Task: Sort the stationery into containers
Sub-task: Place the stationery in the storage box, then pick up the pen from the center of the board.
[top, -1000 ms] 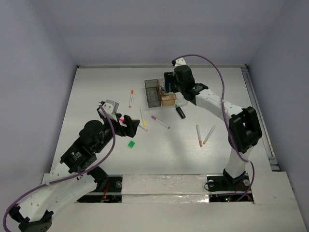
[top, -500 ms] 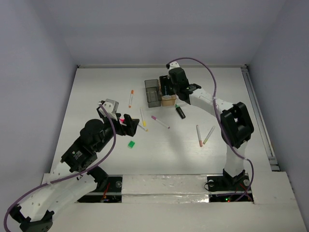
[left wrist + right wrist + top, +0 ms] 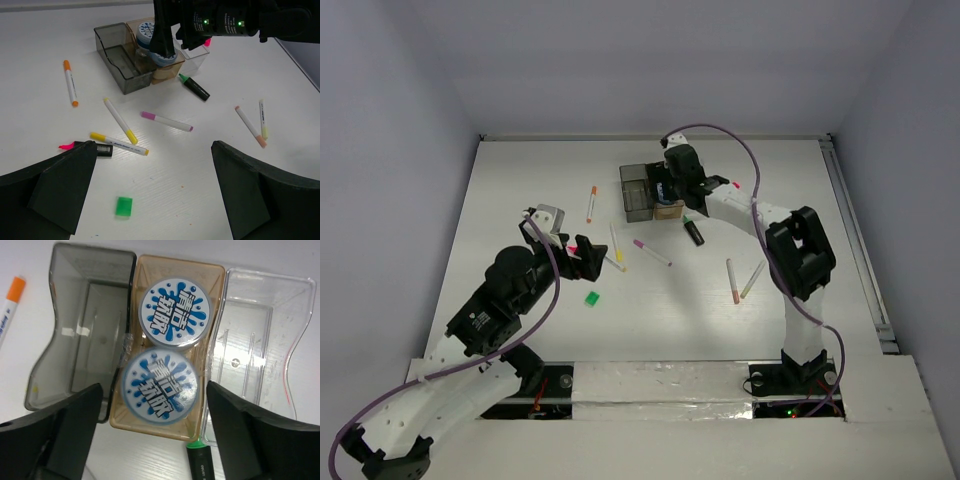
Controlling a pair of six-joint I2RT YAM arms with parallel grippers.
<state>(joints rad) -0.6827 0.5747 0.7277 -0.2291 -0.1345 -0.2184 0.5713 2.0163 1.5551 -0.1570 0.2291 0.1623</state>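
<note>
I see right gripper (image 3: 153,386) above amber bin (image 3: 150,262), fingers spread apart, clamping nothing. Near gel tub (image 3: 160,385) and far gel tub (image 3: 175,311) lie flat inside that bin, touching. Grey bin (image 3: 90,290) and clear bin (image 3: 260,330) flank it. Left gripper (image 3: 152,145) hovers over table (image 3: 40,40), fingers wide apart, nothing between. Loose on table: orange-capped pen (image 3: 70,82), green eraser (image 3: 124,206), black marker (image 3: 195,89) just beside bins.
</note>
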